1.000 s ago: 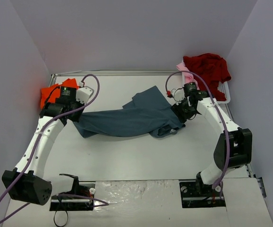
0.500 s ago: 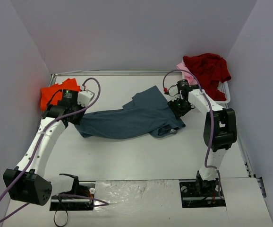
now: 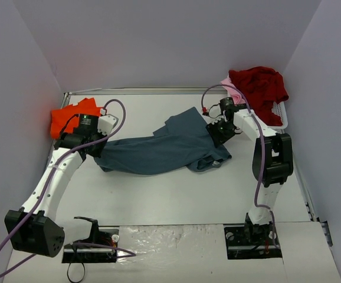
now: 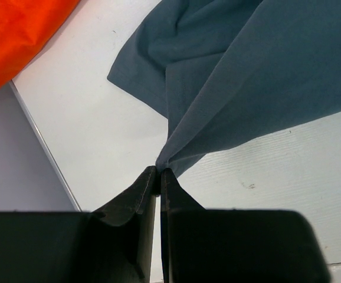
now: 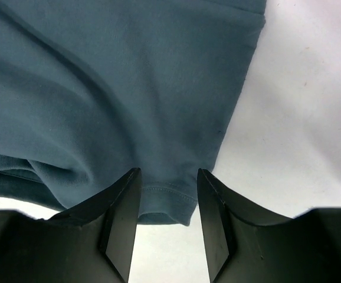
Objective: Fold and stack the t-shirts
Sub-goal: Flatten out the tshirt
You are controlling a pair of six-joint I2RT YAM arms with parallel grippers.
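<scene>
The slate blue-grey t-shirt (image 3: 161, 147) lies crumpled and stretched across the middle of the table. My left gripper (image 3: 95, 148) is shut on its left end; in the left wrist view (image 4: 159, 171) the cloth (image 4: 247, 76) fans out from the pinched tips. My right gripper (image 3: 215, 132) is open above the shirt's right edge; in the right wrist view (image 5: 168, 177) a hemmed corner (image 5: 164, 203) lies between the spread fingers. The bright orange t-shirt (image 3: 70, 117) lies at the far left, also in the left wrist view (image 4: 17, 35). The dark red t-shirt (image 3: 259, 85) and pale pink t-shirt (image 3: 229, 85) hang on the basket.
A white plastic basket (image 3: 281, 115) stands at the far right corner. The table's metal rim (image 3: 141, 91) runs along the back, and grey walls close in on both sides. The arm bases sit on the near edge.
My right arm has swung back and left, its gripper moving up along the shirt's right edge. My left gripper has shifted slightly right, still holding the shirt's left end.
</scene>
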